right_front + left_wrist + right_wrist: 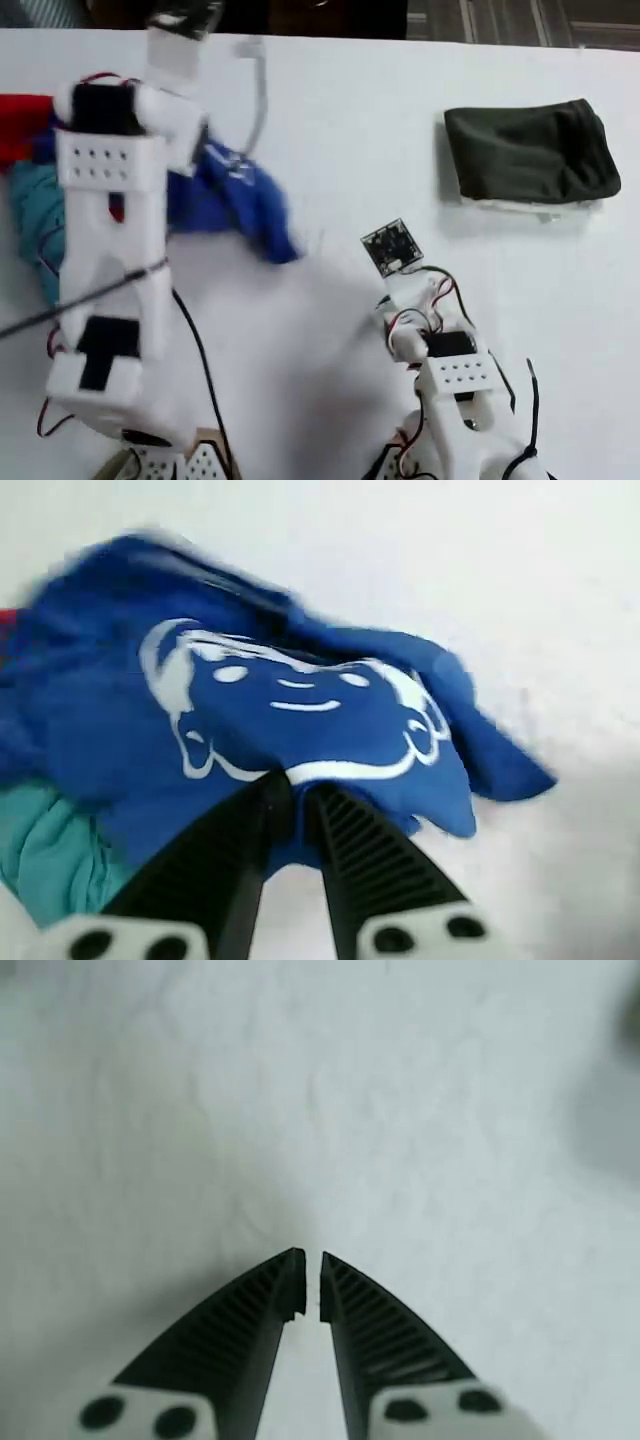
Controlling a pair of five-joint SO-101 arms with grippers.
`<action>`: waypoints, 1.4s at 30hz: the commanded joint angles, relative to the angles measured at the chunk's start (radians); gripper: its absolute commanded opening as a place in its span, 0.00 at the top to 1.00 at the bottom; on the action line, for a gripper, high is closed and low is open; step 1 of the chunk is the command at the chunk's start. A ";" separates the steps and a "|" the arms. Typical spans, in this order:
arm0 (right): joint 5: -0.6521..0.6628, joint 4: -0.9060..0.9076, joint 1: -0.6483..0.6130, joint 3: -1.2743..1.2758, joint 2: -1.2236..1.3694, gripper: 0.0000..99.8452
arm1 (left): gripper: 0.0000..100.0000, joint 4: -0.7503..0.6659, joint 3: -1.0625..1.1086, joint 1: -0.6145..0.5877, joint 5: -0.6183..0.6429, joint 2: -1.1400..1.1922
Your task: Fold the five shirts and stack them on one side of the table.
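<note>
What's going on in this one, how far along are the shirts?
The left gripper has its jaws shut on a blue shirt with a white cartoon face, beside a teal shirt and a red shirt in a heap. One dark green shirt lies folded across the table. The right gripper hangs over bare table, jaws shut, holding nothing.

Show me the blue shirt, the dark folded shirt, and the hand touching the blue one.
blue shirt [300, 730], left wrist view, printed face.
dark folded shirt [528, 152], high view, its middle.
left hand [297, 788], left wrist view, between its fingertips.
</note>
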 commanded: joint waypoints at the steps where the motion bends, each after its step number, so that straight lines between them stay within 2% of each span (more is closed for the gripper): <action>1: -0.008 -0.022 0.013 -0.005 -0.027 0.96 | 0.98 0.014 0.007 0.078 0.002 -0.130; 6: -0.008 -0.022 0.013 -0.005 -0.027 0.96 | 0.98 0.014 0.025 0.129 0.002 -0.135; 12: -0.008 -0.022 0.013 -0.005 -0.027 0.96 | 0.97 -0.032 0.251 0.186 0.002 -0.135; 19: -0.008 -0.022 0.013 -0.005 -0.027 0.96 | 0.79 -0.121 0.579 0.195 0.002 -0.138; 24: -0.008 -0.022 0.013 -0.005 -0.027 0.96 | 0.79 -0.074 0.495 0.173 0.000 -0.157; 27: -0.008 -0.022 0.013 -0.005 -0.027 0.96 | 0.80 -0.054 0.414 0.066 -0.006 -0.166; 29: -0.008 -0.022 0.013 -0.005 -0.027 0.96 | 0.80 -0.064 0.398 -0.051 -0.060 -0.160; 31: -0.008 -0.022 0.013 -0.005 -0.027 0.96 | 0.80 -0.135 0.444 -0.178 -0.132 -0.158; 36: -0.008 -0.022 0.013 -0.005 -0.027 0.96 | 0.80 -0.480 0.717 -0.460 -0.275 -0.158; 42: -0.008 -0.022 0.013 -0.005 -0.027 0.96 | 0.80 -0.919 1.032 -0.609 -0.339 -0.158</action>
